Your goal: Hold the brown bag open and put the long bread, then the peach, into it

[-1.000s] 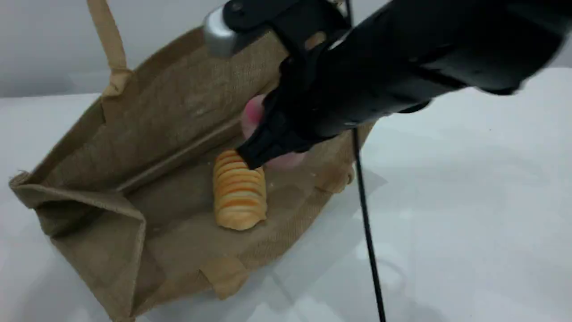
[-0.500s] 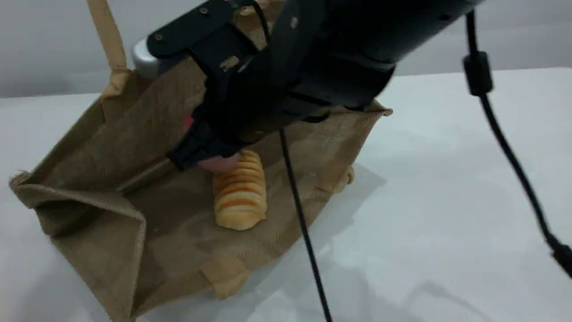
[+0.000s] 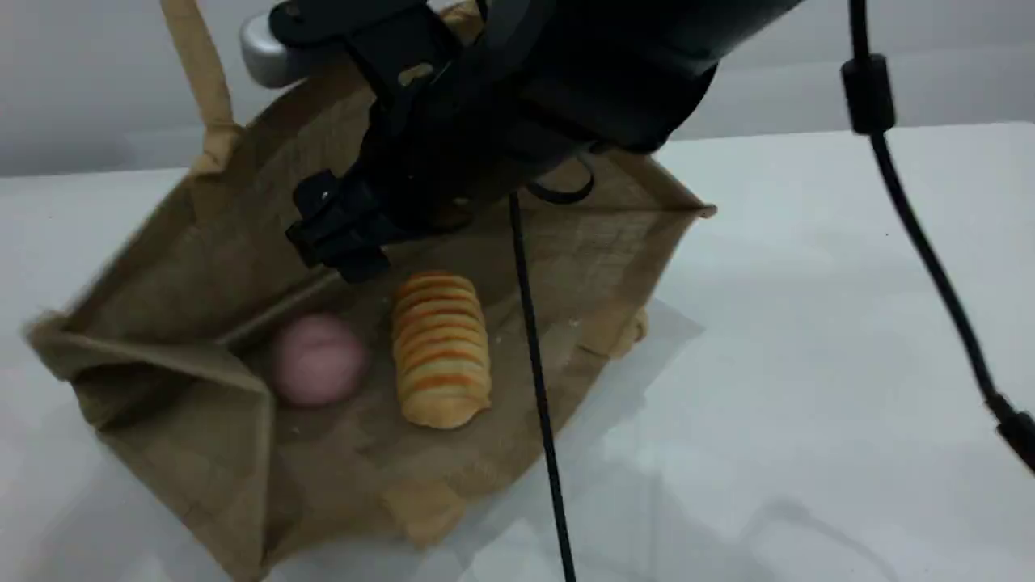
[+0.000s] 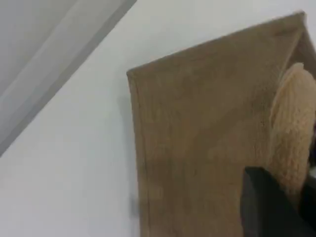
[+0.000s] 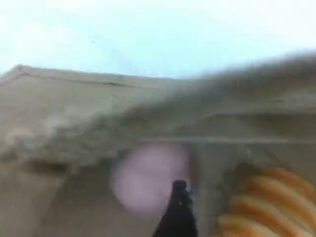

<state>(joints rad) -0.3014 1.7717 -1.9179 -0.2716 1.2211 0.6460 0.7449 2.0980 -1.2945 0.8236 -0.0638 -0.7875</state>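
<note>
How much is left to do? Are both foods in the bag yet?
Done: the long bread and the peach both lie inside the brown bag. In hand: the left gripper holds the bag's handle; the right gripper hovers open above them. Left: probably only pulling out and letting go.

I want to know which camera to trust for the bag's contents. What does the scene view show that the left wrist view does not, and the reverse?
Only the scene view shows the inside of the bag: the peach and the bread lie side by side on its lower wall, with the right pincer above them, apart from both. Only the left wrist view shows the left pincer, its tip by a padded handle on the bag's outer face. Both show the bag and the white table.
</note>
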